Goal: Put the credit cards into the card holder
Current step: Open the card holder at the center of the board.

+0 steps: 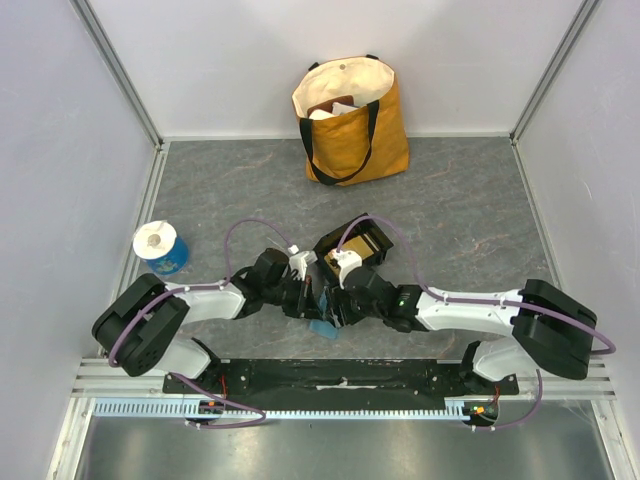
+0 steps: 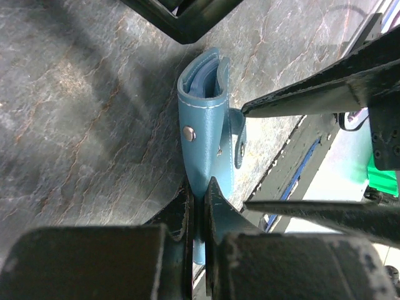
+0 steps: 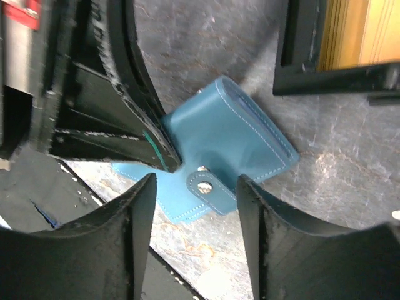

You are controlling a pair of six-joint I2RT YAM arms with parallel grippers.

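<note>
- While the left hand (image 2: pixel 199 195) is clenched on the lower edge of the teal-blue card holder (image 2: pixel 203 125), standing it on edge on the counter (image 2: pixel 75 100), the right hand (image 3: pixel 195 181) is released, its jaws apart on either side of the snap tab (image 3: pixel 205 186) and touching nothing that I can see.
- The card holder sits just in front of the two arm bases, between the hands. The credit cards (image 3: pixel 356 31), a gold-orange stack, lie in the black tray (image 3: pixel 294 56) just beyond it.
- Risk: the left hand's pinch covers only a narrow strip of leather. A push or pull from the right hand could twist the card holder out of that grip or tip it flat.
- Risk: the card holder's pocket mouth gapes only a little. If it sags shut, a card would likely butt against the edge instead of sliding in.
- Risk: both hands work very near each other, so a careless approach could knock fingers together or catch the snap tab.
- Risk: thin cards lying flat in the tray may be hard to lift singly; two could come up together.
- Writing: none legible on the card holder, the cards, the tan tote bag (image 1: pixel 350 115) or the blue roll (image 1: pixel 160 247).
</note>
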